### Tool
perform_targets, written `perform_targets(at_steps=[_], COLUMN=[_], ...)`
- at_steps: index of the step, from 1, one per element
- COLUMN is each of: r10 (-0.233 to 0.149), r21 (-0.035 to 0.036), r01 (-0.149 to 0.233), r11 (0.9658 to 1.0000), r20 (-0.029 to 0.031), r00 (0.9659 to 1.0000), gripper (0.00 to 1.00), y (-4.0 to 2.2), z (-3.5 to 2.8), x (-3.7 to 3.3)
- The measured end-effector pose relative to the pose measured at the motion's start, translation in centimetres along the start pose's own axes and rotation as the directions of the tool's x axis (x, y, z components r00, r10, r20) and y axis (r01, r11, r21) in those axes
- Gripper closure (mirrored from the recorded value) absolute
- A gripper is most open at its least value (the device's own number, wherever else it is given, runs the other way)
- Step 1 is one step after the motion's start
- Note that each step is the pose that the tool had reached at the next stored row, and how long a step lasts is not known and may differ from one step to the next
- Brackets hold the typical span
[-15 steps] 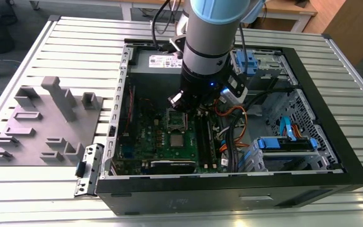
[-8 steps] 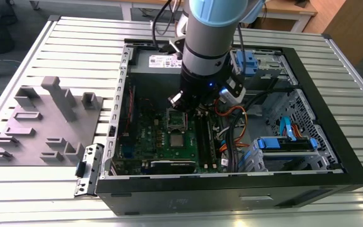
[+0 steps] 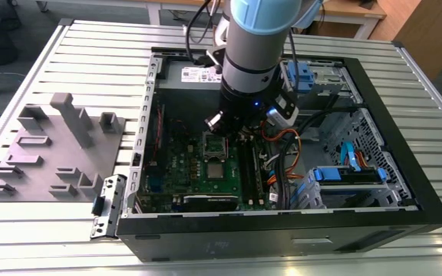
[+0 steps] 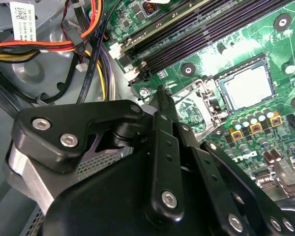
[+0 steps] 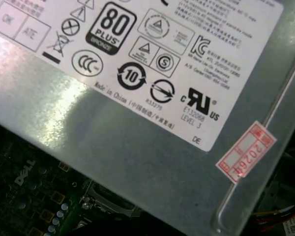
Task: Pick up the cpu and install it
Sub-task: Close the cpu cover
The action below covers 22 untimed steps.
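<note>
the arm reaches down into the open computer case (image 3: 282, 230), with the gripper (image 4: 161, 97) hanging over the green motherboard (image 3: 176, 167), just beside the hinged metal frame (image 4: 194, 105) of the socket. the gripper is closed, and i see nothing carried in it. the cpu (image 4: 248, 87) lies flat in the socket recess, a little apart from the gripper's tip. in the exterior view it is just on the near side of the arm. it looks seated already, with the frame tilted up beside it.

to my eye the chip is very light, thin and stiff. its smooth metal top is probably slippery, and the underside and the socket contacts are likely easy to damage. i'd take it by two opposite edges of the pale rim, keep it level and not press on it.

the memory slots (image 4: 211, 29) and a bundle of coloured cables (image 4: 39, 46) crowd the space around it. the grey tray (image 3: 52, 149) sits outside the case on the exterior view's left. the first wrist view looks at the labelled power supply (image 5: 137, 147).
</note>
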<state>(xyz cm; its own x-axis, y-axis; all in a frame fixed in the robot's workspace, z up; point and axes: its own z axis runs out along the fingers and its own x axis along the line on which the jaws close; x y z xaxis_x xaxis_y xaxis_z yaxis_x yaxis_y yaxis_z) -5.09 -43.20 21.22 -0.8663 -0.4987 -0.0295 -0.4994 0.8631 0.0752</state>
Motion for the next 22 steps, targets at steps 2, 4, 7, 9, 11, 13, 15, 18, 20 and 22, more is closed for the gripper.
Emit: perform_targets(at_steps=[2,4,7,9,11,13,15,18,20,22], r10=[0.000,0.000,0.000,0.000,0.000,0.000,0.000,0.000,0.000,0.000], r21=[0.0001,0.0000,0.0001,0.0000,0.0002,0.0003,0.0001,0.0000,0.0000,0.0001], r01=[0.000,0.000,0.000,0.000,0.000,0.000,0.000,0.000,0.000,0.000], r11=[1.0000,1.0000,1.0000,1.0000,1.0000,1.0000,1.0000,1.0000,1.0000,1.0000], r20=[-0.0001,0.0002,0.0001,0.0001,-0.0002,-0.0002,0.0000,0.0002,0.0001,0.0001], r00=[1.0000,1.0000,1.0000,1.0000,1.0000,1.0000,1.0000,1.0000,1.0000,1.0000], gripper=[0.89,0.89,0.89,0.89,0.89,0.89,0.89,0.89,0.89,0.89], y=[-0.05,-0.05,-0.03,-0.02,-0.01,0.01,0.03,0.08,0.13,0.15], z=[0.04,0.14,0.36,0.47,0.52,0.53,0.54,0.56,0.56,0.57], x=[-0.08,-0.11,-0.13,-0.13,-0.12,-0.09,-0.05,0.04,0.11,0.15])
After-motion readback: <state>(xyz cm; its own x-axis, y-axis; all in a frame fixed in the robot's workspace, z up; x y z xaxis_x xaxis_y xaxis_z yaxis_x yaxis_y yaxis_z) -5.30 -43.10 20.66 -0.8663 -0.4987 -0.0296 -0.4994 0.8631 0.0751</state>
